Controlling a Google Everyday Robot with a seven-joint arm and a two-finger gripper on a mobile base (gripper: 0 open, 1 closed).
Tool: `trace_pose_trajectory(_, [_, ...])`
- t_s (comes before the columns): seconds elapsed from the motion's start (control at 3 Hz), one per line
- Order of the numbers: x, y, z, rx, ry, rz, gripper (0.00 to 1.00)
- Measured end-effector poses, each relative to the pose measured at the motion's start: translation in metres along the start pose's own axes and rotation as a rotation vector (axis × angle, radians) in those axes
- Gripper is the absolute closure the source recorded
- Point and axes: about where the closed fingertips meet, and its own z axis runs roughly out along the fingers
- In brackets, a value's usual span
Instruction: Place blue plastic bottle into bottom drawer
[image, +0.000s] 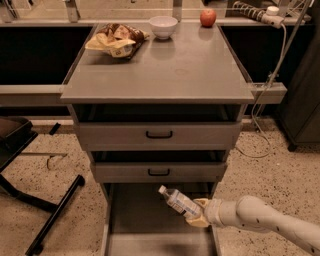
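The blue plastic bottle (178, 201), clear with a white cap and a label, is held tilted, cap up and to the left, over the right part of the open bottom drawer (135, 220). My gripper (196, 215) comes in from the lower right on a pale arm and is shut on the bottle's lower end. The bottle hangs above the drawer's grey floor, just below the middle drawer's front. The drawer's front end is out of view.
Two shut drawers with black handles (159, 134) sit above. On the cabinet top lie a yellow-and-brown snack bag (115, 40), a white bowl (163, 26) and a red apple (207, 17). A black chair base (50, 215) stands at left. A cable (262, 100) hangs at right.
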Motion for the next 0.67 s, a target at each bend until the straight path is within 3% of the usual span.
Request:
trace_pose_trajectory(0.33, [0.000,0.000,0.000,0.000,0.000,0.000,1.00])
trace_pose_trajectory(0.67, [0.013,0.002,0.010,-0.030,-0.058,0.026,1.00])
